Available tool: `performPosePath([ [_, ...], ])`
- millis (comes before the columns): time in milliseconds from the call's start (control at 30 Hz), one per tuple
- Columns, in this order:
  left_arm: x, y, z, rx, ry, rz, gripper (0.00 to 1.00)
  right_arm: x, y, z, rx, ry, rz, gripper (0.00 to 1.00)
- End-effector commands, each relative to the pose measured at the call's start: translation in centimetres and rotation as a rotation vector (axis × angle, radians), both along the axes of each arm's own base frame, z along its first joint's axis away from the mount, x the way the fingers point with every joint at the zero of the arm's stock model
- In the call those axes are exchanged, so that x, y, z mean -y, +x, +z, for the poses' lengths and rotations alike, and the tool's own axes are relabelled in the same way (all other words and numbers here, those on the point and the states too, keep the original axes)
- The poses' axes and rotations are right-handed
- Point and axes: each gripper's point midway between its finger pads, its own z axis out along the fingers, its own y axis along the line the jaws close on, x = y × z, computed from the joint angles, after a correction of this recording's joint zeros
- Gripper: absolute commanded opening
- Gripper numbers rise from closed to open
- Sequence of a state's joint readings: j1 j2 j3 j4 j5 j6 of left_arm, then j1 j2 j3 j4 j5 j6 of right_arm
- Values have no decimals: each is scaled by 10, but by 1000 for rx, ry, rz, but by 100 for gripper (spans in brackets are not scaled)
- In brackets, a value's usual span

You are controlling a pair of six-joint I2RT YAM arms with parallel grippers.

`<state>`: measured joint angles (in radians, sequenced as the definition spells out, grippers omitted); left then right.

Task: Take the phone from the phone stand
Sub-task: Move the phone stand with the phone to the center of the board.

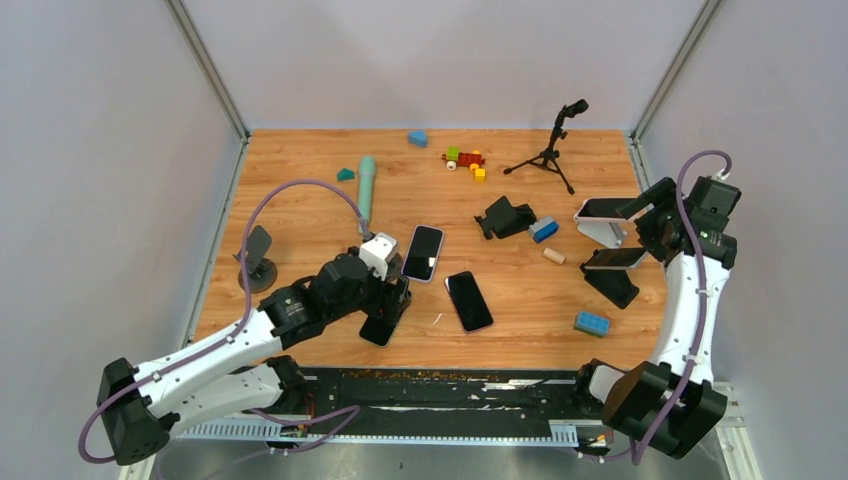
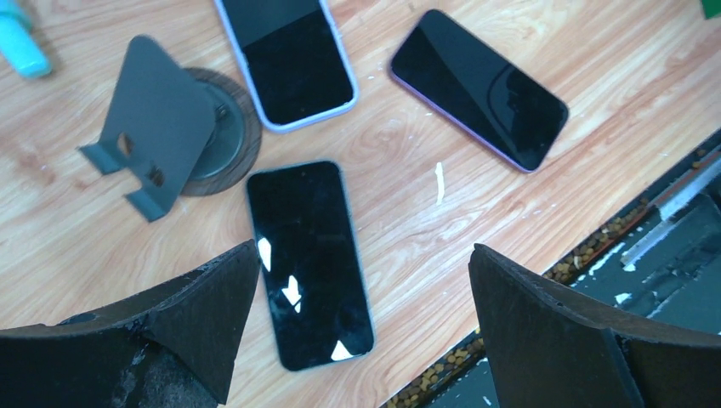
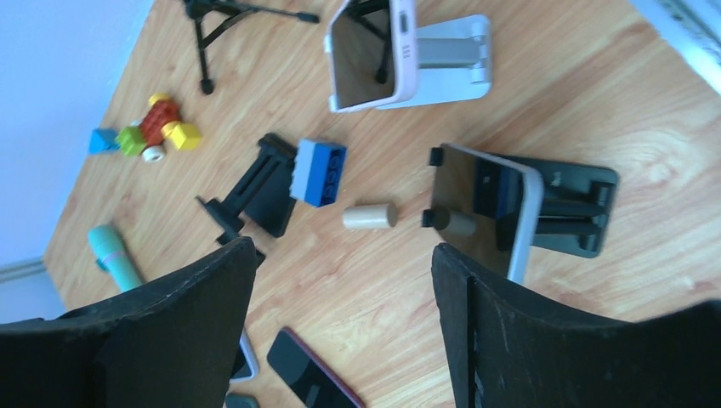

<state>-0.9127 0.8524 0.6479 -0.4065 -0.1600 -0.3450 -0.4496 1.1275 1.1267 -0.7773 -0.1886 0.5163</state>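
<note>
A phone in a pink case (image 3: 374,55) leans on a white stand (image 3: 455,51) at the right; it also shows in the top view (image 1: 600,209). A second phone in a pale case (image 3: 485,208) sits on a black stand (image 3: 574,204), also in the top view (image 1: 615,258). My right gripper (image 3: 342,246) is open and empty, above and beside both, shown in the top view (image 1: 640,215). My left gripper (image 2: 364,251) is open and empty, well above a dark phone (image 2: 310,263) lying flat, next to an empty grey stand (image 2: 161,127).
Two more phones lie flat mid-table: a lilac-cased one (image 1: 423,252) and a dark one (image 1: 468,300). An empty black stand (image 1: 505,216), blue bricks (image 1: 544,229) (image 1: 591,323), a small cylinder (image 1: 553,256), a tripod (image 1: 548,155), a teal microphone (image 1: 367,185) and toy blocks (image 1: 464,160) lie about.
</note>
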Motion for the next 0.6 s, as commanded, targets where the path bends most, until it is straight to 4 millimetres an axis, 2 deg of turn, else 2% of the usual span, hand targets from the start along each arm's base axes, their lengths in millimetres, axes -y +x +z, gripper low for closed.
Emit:
performPosePath([
  [0,36,11,46,98,-126,-105,100,-25,10,46,179,0,159,76],
  [100,59,20,61,124,-150,-165,100,-36,-3,70,231,-21,193,77],
  [133,67,26,75,151,-160,-177,100,-40,-10,79,249,-31,200,77],
  [167,80,30,72,145,-155,-212,100,-44,-16,84,252,-32,205,78],
  [200,90,34,87,179,-170,-239,100,-49,-25,92,267,-36,209,78],
  [233,105,39,84,175,-175,-273,100,-55,-33,96,277,-32,215,78],
  [267,116,43,98,204,-196,-296,100,-60,-40,100,291,-29,219,78],
  [300,131,46,89,181,-194,-333,100,-66,-46,102,302,-26,228,78],
  [333,149,50,91,173,-202,-374,100,-72,-52,103,301,-25,240,78],
  [367,161,53,106,189,-226,-395,100,-77,-56,104,305,-32,254,78],
  [400,173,53,91,144,-204,-432,100,-79,-59,103,299,-38,257,78],
  [433,183,54,105,159,-220,-455,100,-78,-62,102,293,-48,249,78],
  [467,190,53,92,120,-197,-480,100,-76,-63,101,287,-55,238,78],
  [500,197,52,100,131,-204,-498,100,-75,-64,99,284,-57,234,78],
  [567,203,48,95,125,-197,-518,100,-79,-63,99,286,-45,257,78],
])
